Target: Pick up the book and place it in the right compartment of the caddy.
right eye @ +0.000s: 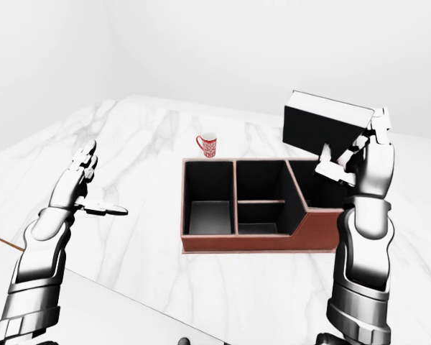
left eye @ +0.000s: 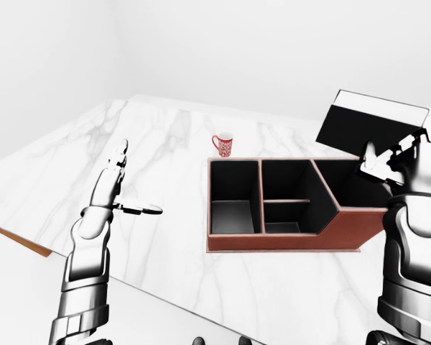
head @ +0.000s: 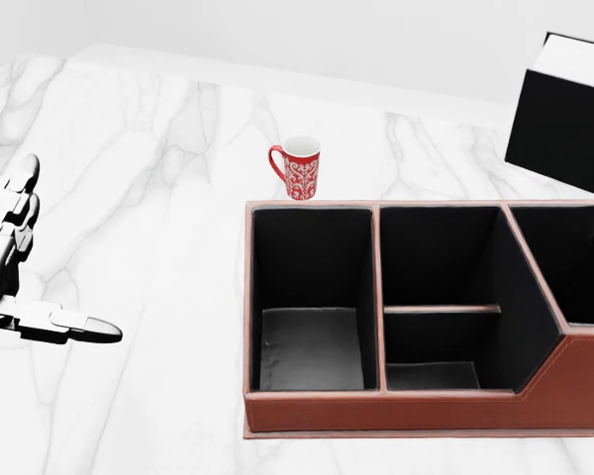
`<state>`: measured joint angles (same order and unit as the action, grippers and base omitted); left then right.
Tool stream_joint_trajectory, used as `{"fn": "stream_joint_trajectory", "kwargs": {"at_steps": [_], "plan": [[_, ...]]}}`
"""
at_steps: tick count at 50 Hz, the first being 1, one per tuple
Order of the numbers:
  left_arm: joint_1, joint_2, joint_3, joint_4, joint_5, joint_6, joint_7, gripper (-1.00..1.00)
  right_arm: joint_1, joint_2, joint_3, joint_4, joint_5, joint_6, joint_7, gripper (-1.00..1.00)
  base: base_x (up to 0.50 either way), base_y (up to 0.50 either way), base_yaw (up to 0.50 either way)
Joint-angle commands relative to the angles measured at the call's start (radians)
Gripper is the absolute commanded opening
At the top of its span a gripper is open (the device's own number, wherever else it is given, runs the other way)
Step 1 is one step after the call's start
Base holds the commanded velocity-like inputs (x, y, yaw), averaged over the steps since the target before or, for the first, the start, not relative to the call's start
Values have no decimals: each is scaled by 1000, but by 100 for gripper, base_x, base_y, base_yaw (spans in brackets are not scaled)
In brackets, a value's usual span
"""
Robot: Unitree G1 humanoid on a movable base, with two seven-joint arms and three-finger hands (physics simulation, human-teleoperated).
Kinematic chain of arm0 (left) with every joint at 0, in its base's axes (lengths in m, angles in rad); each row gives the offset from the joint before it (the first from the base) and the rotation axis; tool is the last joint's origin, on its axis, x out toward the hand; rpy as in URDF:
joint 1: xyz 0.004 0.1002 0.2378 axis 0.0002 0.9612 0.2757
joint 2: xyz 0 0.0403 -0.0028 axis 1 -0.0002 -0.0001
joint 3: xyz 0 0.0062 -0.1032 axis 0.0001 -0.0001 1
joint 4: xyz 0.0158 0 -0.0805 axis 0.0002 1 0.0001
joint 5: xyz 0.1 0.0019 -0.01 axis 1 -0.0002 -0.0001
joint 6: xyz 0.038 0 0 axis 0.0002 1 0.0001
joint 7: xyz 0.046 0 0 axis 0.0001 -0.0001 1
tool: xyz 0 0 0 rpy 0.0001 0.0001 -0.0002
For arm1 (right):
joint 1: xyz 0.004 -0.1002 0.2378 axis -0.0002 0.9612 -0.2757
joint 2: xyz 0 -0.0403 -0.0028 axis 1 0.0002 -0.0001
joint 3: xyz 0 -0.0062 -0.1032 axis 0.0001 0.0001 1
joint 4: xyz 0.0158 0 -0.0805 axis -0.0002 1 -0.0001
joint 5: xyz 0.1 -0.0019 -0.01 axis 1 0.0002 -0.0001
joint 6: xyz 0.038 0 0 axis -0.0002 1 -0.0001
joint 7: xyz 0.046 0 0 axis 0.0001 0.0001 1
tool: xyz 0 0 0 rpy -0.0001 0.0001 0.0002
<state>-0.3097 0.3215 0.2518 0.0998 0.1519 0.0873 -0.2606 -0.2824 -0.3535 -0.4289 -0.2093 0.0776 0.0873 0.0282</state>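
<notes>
**Book held aloft over the caddy's right end**

The white marble worktop (left eye: 172, 144) is filling most of each view, sloping off toward the lower left of the eye views. Sitting on it, right of centre in the left-eye view, is the reddish-brown leather caddy (left eye: 287, 241) with black-lined compartments: a tall one at its left, two smaller stacked ones in the middle, and a wide one at its right behind a slanted wall.

The black hardcover book with white page edges (right eye: 323, 126) is hanging tilted in the air at the upper right of the right-eye view, above the caddy's right compartment and not touching it. The right hand (right eye: 355, 158) is gripping it from below, fingers closed round its lower edge.

The left hand (left eye: 122, 190) is hovering at the left of the left-eye view, fingers spread wide and holding nothing.

The small red-and-white patterned mug (head: 298, 168) is standing upright just beyond the caddy's upper left corner.
</notes>
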Motion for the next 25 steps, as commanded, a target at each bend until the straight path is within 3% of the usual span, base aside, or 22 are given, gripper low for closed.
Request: {"fn": "stream_joint_trajectory", "kwargs": {"at_steps": [1, 4, 25], "plan": [[-12, -1, 17, 2, -56, 0, -1, 100, 1, -58, -74, -90, 132, 0, -28, -100, 0, 0, 0], [2, -5, 16, -59, -52, 0, -6, 100, 6, -68, -81, -72, 136, 0, -26, -100, 0, 0, 0], [-2, -10, 14, -66, -44, 0, -12, 100, -10, -136, -114, 17, 181, 0, -3, -100, 0, 0, 0]]}}
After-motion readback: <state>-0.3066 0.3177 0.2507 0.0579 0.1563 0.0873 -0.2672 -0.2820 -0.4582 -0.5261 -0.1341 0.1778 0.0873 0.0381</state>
